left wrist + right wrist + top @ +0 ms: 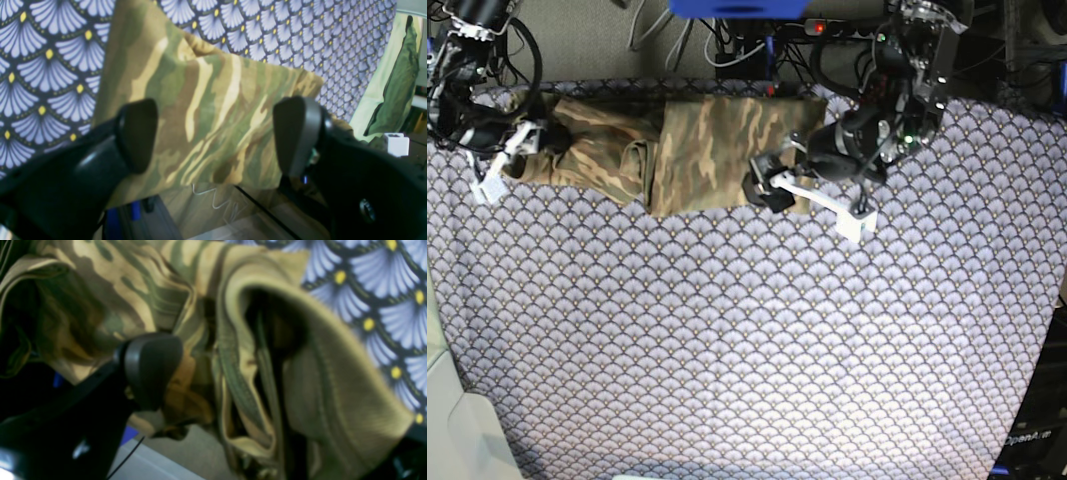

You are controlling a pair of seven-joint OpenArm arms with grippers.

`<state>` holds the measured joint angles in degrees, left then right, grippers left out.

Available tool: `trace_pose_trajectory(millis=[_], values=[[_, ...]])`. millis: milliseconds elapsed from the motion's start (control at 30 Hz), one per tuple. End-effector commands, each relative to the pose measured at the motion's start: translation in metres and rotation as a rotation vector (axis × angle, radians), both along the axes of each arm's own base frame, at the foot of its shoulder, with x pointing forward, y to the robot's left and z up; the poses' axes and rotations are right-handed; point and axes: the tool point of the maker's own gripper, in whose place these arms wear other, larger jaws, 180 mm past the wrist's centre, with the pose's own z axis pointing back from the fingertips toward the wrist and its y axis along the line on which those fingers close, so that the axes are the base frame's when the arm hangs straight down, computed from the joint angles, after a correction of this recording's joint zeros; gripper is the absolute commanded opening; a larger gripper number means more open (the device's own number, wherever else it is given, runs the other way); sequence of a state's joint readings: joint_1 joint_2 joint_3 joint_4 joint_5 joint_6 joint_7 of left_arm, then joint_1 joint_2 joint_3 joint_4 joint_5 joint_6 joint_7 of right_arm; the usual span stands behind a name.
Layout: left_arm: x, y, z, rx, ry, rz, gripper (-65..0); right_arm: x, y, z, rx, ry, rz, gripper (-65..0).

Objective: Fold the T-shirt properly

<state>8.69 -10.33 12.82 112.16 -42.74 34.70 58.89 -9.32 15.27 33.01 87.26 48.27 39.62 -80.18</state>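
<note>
Lying folded on the tablecloth (727, 340) — T-shirt (697, 150) (both grippers spread wide)

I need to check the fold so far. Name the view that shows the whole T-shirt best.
The base view: the T-shirt lies as one long folded band across the tablecloth, both ends visible. The left wrist view shows only one flat end; the right wrist view shows only blurred, bunched folds up close.

Blurry wrist shots, honestly
Right hand (233, 373) shows just one finger (150, 366); T-shirt (133, 290) folds smear together, cut off top and left.
</note>
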Motion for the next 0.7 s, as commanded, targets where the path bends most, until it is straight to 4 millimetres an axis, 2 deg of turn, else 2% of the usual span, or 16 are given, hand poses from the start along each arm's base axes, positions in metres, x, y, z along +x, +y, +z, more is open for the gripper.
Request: trace_pose_trajectory(millis=[0, 667], values=[[0.0053, -0.0022, 0.0088, -0.018, -0.026, 0.000, -12.2, 0.0041, -0.0020, 0.0075, -0.008, -0.028, 0.016, -19.1], [0.0053, -0.0022, 0.0088, -0.018, -0.026, 0.000, -12.2, 0.0031, -0.0008, 0.0048, -0.005, -0.019, 0.017, -19.5]])
